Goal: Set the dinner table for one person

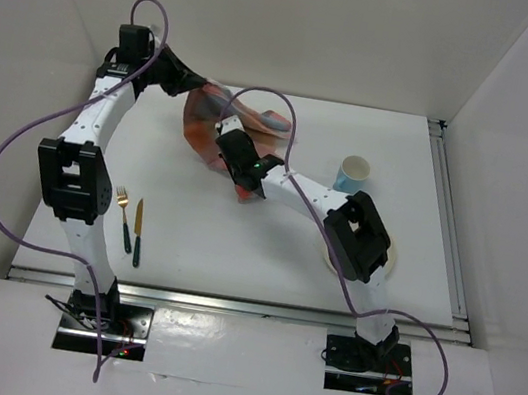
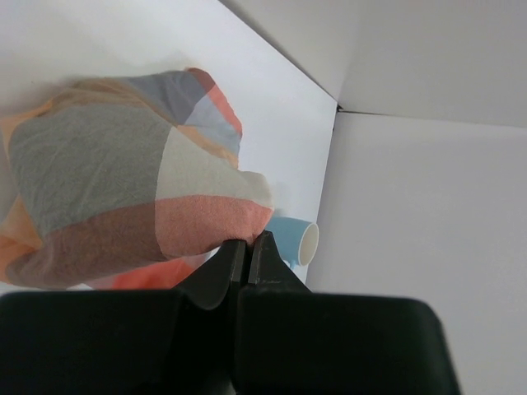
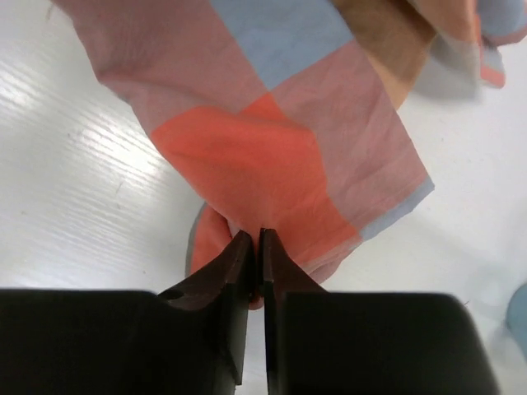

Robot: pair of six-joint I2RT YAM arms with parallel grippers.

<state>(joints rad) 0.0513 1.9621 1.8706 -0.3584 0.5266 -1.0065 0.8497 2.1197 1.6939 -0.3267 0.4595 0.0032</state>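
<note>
The orange-blue-grey checked cloth mat hangs bunched above the back of the white dinner table. My left gripper is shut on one edge of the mat, its fingertips pinching a pinkish fold. My right gripper is shut on a lower orange fold of the mat, the jaws closed tight on the fabric just above the tabletop. The two grippers hold the mat between them.
A gold fork and a green-handled knife lie side by side at the left front. A light blue cup stands at the right, also seen as the cup past the left fingers. A pale plate lies partly under my right arm.
</note>
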